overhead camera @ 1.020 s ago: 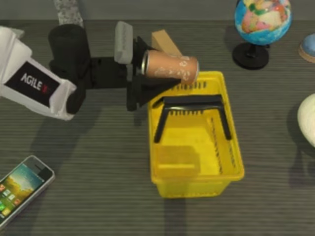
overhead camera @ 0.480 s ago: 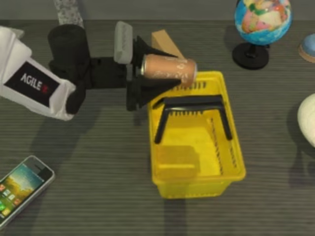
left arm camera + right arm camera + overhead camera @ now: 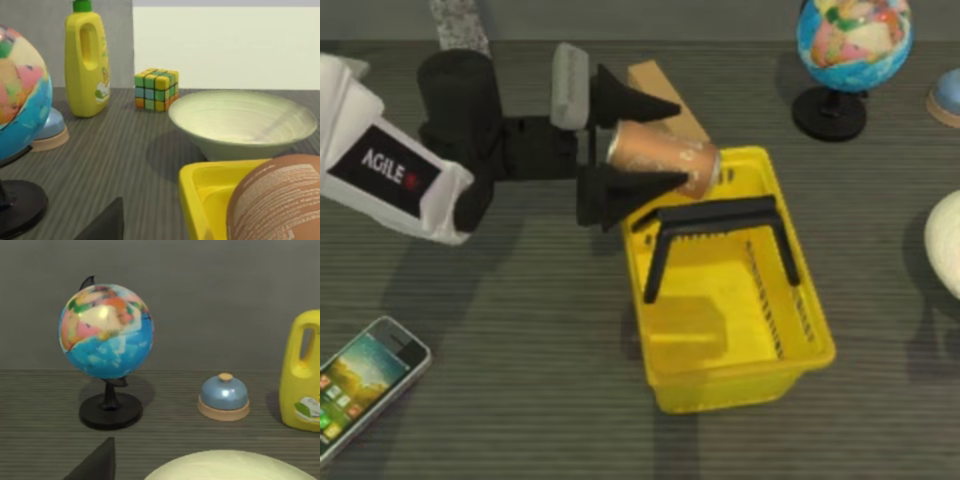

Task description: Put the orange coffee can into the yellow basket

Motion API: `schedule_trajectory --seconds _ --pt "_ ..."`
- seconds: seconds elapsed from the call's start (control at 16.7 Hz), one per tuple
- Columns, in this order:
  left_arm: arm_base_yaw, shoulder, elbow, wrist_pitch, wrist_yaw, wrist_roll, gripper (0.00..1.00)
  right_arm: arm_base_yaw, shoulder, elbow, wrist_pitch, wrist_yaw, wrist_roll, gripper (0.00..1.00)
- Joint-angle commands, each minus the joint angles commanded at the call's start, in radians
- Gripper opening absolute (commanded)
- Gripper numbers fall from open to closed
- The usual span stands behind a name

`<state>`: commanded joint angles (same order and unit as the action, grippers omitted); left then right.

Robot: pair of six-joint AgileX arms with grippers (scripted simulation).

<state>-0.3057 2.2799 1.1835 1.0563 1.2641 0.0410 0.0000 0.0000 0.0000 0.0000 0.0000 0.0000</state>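
The orange coffee can (image 3: 665, 158) lies on its side, tilted, over the far left corner of the yellow basket (image 3: 815, 320). My left gripper (image 3: 680, 142) is open, its two black fingers (image 3: 640, 100) spread wide on either side of the can and apart from it. The basket's black handle (image 3: 720, 215) stands up just in front of the can. The left wrist view shows the can (image 3: 280, 200) close up beside the basket's yellow rim (image 3: 192, 200). My right arm is outside the top view; a dark part of the right gripper (image 3: 97, 462) shows in its wrist view.
A tan wooden block (image 3: 660, 85) lies behind the can. A globe (image 3: 853, 40), a blue bell (image 3: 948, 95) and a pale bowl (image 3: 945, 245) stand at the right. A phone (image 3: 365, 380) lies front left. A yellow bottle (image 3: 87, 60) and colour cube (image 3: 156, 89) stand farther off.
My left gripper's fingers have spread apart and let go of the can, which has dipped toward the basket. The basket has shifted and turned a little toward the front right.
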Motion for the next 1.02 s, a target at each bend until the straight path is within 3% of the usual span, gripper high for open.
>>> schedule_trajectory --seconds 0.3,0.48,0.72,1.02 --pt "-0.001 -0.013 -0.005 -0.009 -0.008 -0.003 1.00 0.005 0.010 0.010 -0.009 -0.001 -0.006 1.00" --pt "0.018 -0.107 -0.056 -0.068 -0.068 -0.033 1.00 0.047 0.104 0.102 -0.089 -0.005 -0.061 1.00" --pt "0.073 -0.378 -0.182 -0.207 -0.231 -0.092 1.00 0.142 0.370 0.360 -0.290 -0.007 -0.197 1.00" --pt "0.161 -0.904 -0.389 -0.411 -0.513 -0.137 1.00 0.295 0.876 0.838 -0.635 -0.006 -0.427 1.00"
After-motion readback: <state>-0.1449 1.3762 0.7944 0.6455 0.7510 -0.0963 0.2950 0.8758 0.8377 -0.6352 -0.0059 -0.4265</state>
